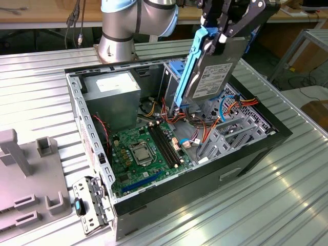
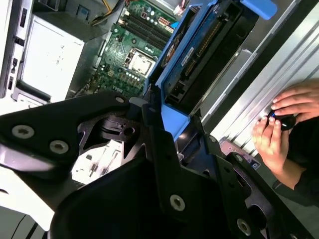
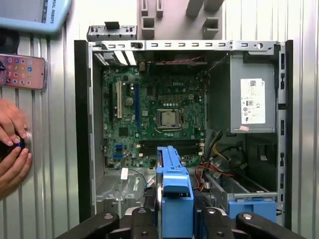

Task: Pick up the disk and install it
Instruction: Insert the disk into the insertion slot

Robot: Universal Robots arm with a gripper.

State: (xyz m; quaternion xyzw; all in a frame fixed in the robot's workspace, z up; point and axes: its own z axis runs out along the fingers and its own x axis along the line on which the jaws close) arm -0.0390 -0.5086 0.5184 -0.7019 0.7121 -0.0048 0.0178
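Observation:
The disk (image 1: pixel 212 72) hangs tilted, almost on edge, above the far right part of the open computer case (image 1: pixel 92 148). It has a dark body, a white label and blue rails. My gripper (image 1: pixel 225 35) is shut on its upper end. In the second wrist view the disk (image 2: pixel 199 55) slants away from the gripper (image 2: pixel 177 124) toward the motherboard. In the first wrist view the disk's blue rail (image 3: pixel 174 191) sticks out between the black fingers (image 3: pixel 144 221), over the case's cable-filled corner.
Inside the case lie a green motherboard (image 1: pixel 138 154), a grey power-supply box (image 1: pixel 113 95) and a drive bay with a blue latch (image 3: pixel 251 206). Grey fixtures (image 1: pixel 25 174) stand at the exterior view's left. A person's hands (image 3: pixel 12 144) and a phone (image 3: pixel 22 71) lie beside the case.

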